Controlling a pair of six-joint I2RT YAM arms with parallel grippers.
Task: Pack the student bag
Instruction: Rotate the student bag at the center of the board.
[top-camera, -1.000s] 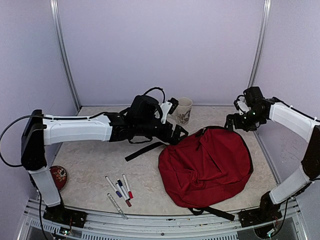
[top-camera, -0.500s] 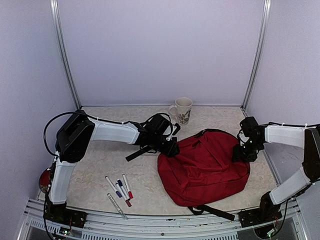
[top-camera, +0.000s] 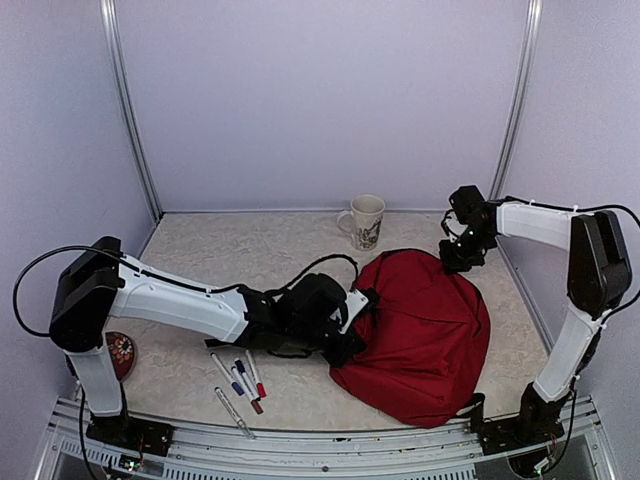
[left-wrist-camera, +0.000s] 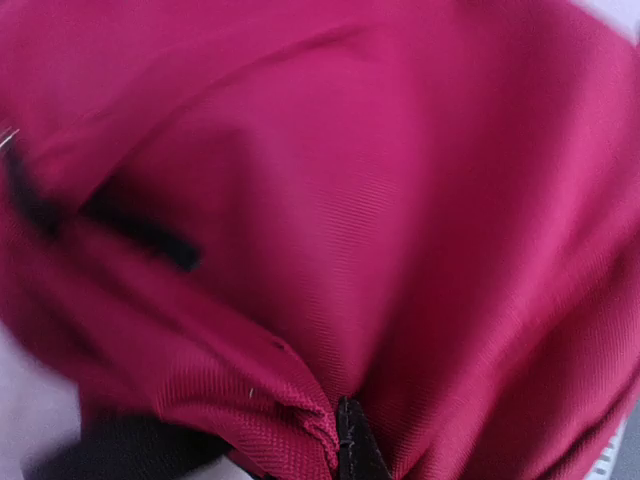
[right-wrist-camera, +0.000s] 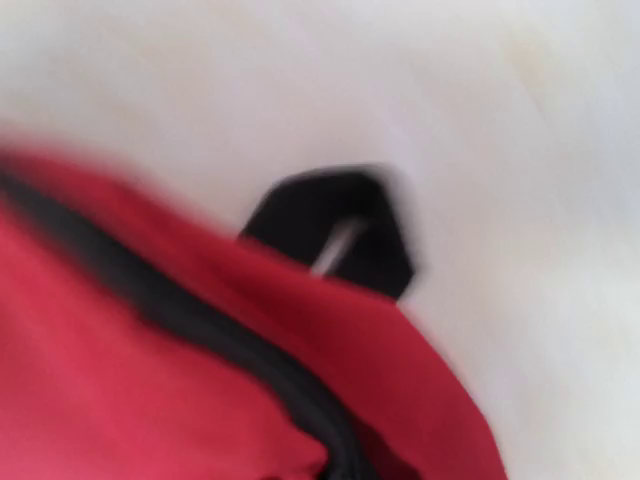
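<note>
Student bag (top-camera: 425, 330) lies on the bench's (top-camera: 230, 250) right half, its near-left edge pinched in my left end effector (top-camera: 352, 337). My right end effector (top-camera: 455, 258) is closed at the far rim, though I can't tell if it holds fabric. I'd lift both slowly, keeping the fabric taut without tearing.

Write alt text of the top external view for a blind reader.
A dark-red student bag lies on the table; the left arm pinches its left edge, the right arm is at its far edge. Mug behind, markers front left.
</note>
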